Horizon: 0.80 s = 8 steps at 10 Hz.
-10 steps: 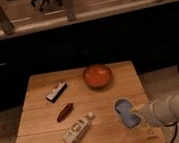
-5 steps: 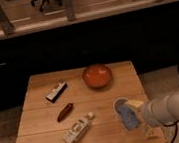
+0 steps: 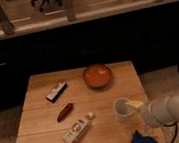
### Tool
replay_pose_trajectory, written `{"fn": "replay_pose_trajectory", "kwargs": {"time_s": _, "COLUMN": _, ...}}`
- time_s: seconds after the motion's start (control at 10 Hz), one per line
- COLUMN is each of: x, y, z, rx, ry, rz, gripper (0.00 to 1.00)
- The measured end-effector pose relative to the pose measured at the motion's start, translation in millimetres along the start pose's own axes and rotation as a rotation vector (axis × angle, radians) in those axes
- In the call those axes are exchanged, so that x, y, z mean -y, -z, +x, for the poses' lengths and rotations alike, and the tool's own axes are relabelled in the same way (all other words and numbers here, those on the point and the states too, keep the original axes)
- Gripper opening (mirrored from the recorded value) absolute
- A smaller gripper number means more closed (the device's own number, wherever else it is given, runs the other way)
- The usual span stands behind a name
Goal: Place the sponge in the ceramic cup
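The blue sponge (image 3: 142,140) has moved. A moment ago it sat right against the ceramic cup (image 3: 122,109). Now it lies down by the front edge of the table (image 3: 40,139). The cup has stayed where it was.

Your gripper (image 3: 135,104) is well above the cup's rim, just beside the cup, on the side away from the table's middle. From the gripper, the sponge is toward the front edge of the table, near but apart from it. The gripper is open. The sponge is not in the cup.

The sponge looks soft and light. It should squash when you pinch it, and it should not slip much. Pinch it across its middle, not by a corner, so it does not flop or fold. The cup is hard and could tip or chip, so try not to bump it.
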Motion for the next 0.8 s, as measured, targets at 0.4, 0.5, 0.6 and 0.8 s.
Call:
{"fn": "replay_pose_trajectory", "kwargs": {"time_s": 0.4, "x": 0.2, "y": -0.4, "z": -1.5, "rx": 0.006, "ry": 0.008, "rz": 0.009, "gripper": 0.80}}
{"fn": "replay_pose_trajectory", "kwargs": {"time_s": 0.5, "x": 0.5, "y": -0.5, "z": -2.1, "rx": 0.008, "ry": 0.011, "rz": 0.012, "gripper": 0.80}}
{"fn": "replay_pose_trajectory", "kwargs": {"time_s": 0.6, "x": 0.7, "y": -0.7, "z": -2.7, "rx": 0.010, "ry": 0.015, "rz": 0.014, "gripper": 0.80}}
{"fn": "replay_pose_trajectory", "kwargs": {"time_s": 0.8, "x": 0.9, "y": -1.9, "z": -3.5, "rx": 0.014, "ry": 0.020, "rz": 0.017, "gripper": 0.80}}
